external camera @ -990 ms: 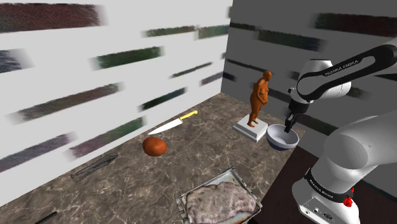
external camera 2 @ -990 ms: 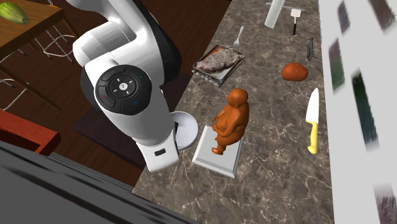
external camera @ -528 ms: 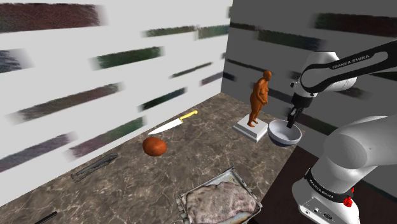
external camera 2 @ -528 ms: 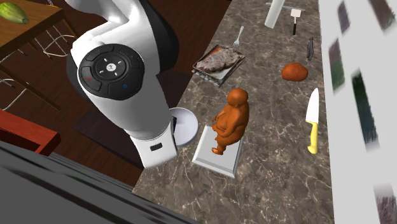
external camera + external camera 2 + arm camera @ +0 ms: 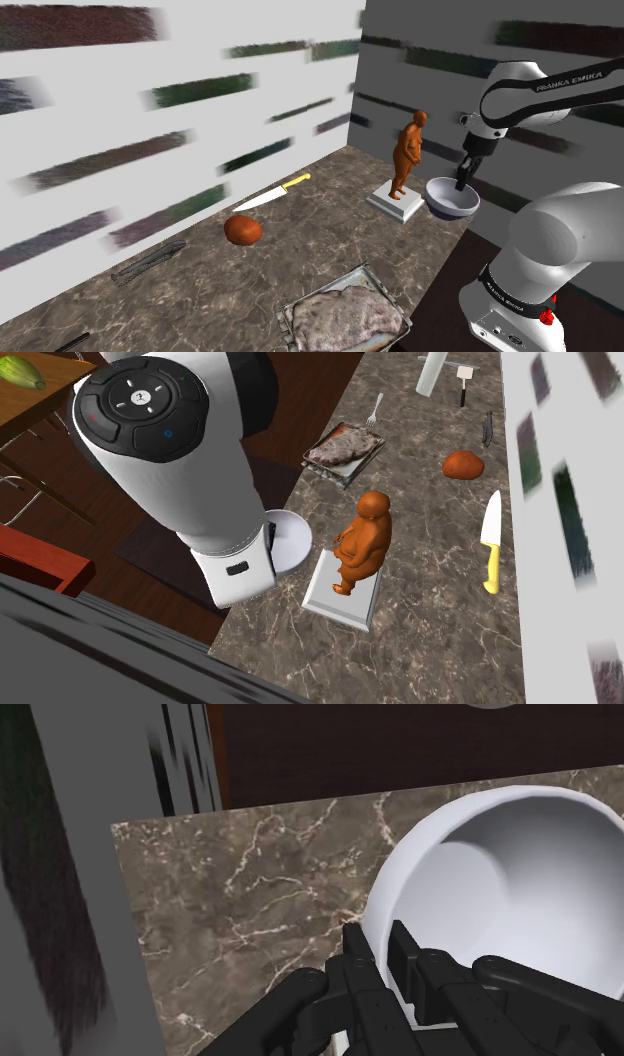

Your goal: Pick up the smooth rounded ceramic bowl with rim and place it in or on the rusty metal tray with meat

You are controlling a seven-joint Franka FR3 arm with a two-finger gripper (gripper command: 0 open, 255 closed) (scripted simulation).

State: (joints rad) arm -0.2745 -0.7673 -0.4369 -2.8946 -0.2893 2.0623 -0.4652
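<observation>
My black gripper [image 5: 462, 184] is shut on the rim of a white rounded bowl [image 5: 452, 199], holding it in the air just above the marble counter's corner, beside the figurine. In the wrist view one finger [image 5: 360, 954] sits outside the bowl [image 5: 500, 884] wall and the other inside, with the rim pinched between them. The second exterior view shows the bowl [image 5: 290, 542] partly hidden behind the arm. The rusty metal tray [image 5: 372, 275] with meat lies at the counter's near edge, well away from the bowl; the tray [image 5: 330, 470] sits nearer than the figurine.
An orange figurine [image 5: 405, 160] on a white base stands right next to the bowl. A yellow-handled knife [image 5: 270, 196], a reddish-brown round lump [image 5: 243, 229] and a dark utensil [image 5: 148, 262] lie toward the wall. A fork [image 5: 376, 407] rests past the tray.
The gripper has risen with the bowl, lifting it off the counter and shifting it slightly toward the shoulder view's right. The arm's upper joints swung upward.
</observation>
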